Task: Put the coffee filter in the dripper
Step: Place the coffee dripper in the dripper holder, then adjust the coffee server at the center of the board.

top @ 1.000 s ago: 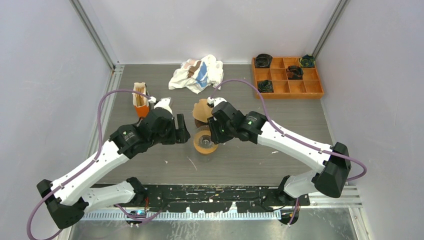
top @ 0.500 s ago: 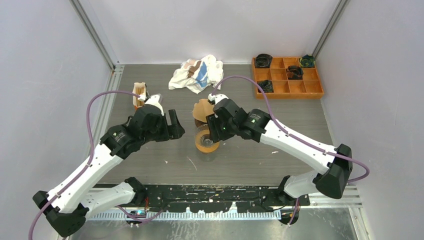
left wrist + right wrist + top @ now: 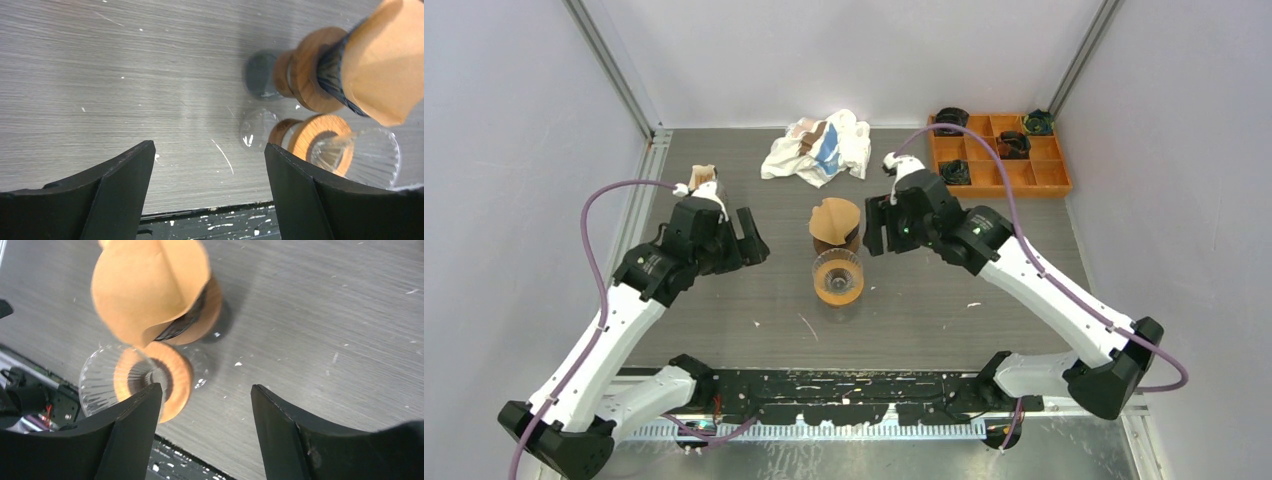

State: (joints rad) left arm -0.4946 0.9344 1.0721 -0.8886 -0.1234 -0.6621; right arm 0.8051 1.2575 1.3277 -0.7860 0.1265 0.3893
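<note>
A brown paper coffee filter sits open in a dark dripper with a wooden collar, at mid-table. Just in front of it stands an empty clear glass dripper with a wooden collar. My left gripper hangs open to the left of both, holding nothing; in the left wrist view only bare table lies between its fingers. My right gripper is open just right of the filter, apart from it. The right wrist view shows the filter and the glass dripper to the left of that gripper.
A crumpled white cloth lies at the back centre. An orange compartment tray holding black parts stands back right. An orange holder with spare filters peeks out behind the left wrist. The black mounting rail runs along the near edge.
The right gripper opened, let go of the glass dripper and drew back to the right. The left arm pulled away to the left and back. The filter stays in the dark dripper.
</note>
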